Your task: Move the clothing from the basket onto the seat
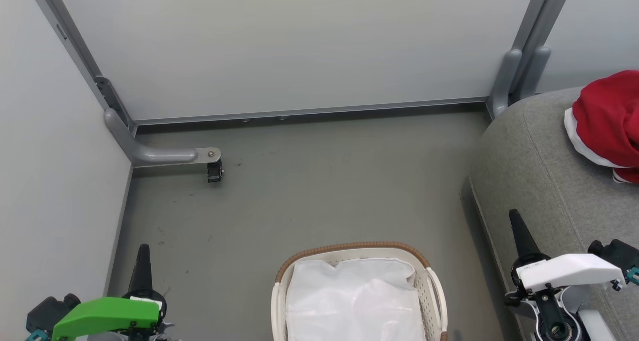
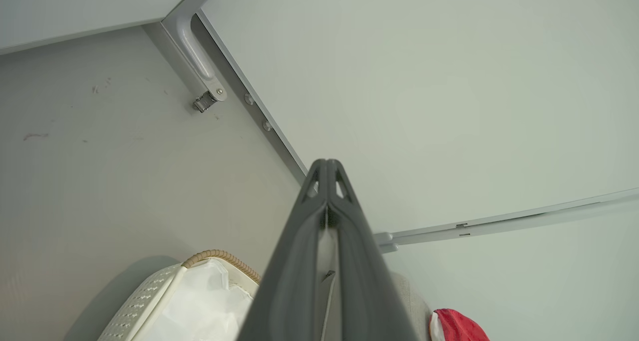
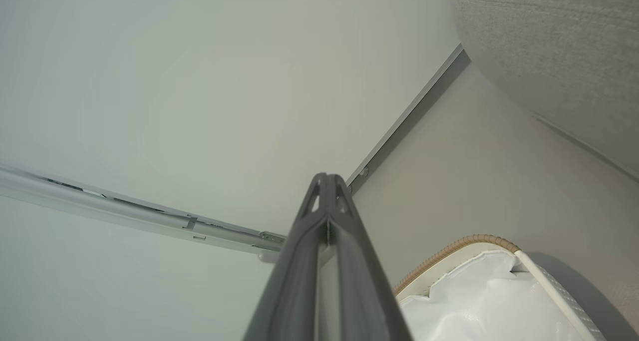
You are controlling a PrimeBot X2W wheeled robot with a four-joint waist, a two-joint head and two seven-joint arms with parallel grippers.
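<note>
- While left gripper (image 1: 143,261) and right gripper (image 1: 519,231) sit near, jaws pressed together, empty, clothing (image 1: 606,116) lies on seat (image 1: 539,171), far right.
- Near centre, basket (image 1: 349,247) stands on floor (image 1: 299,181), white liner (image 1: 349,301) inside.

Looks like a staged test cell in a lab, not a lived-in home. Plain pale partition panels (image 1: 299,46) stand in grey metal frames (image 1: 519,76), and one is braced by a curved foot (image 1: 164,155) ending in what may be a small caster, too small to be sure. The hard grey floor (image 1: 309,191) is scuffed, and the domestic touches read as props: a grey sofa seat (image 1: 539,171) with red clothing (image 1: 609,111) on it, and a lined laundry basket (image 1: 349,247).
</note>
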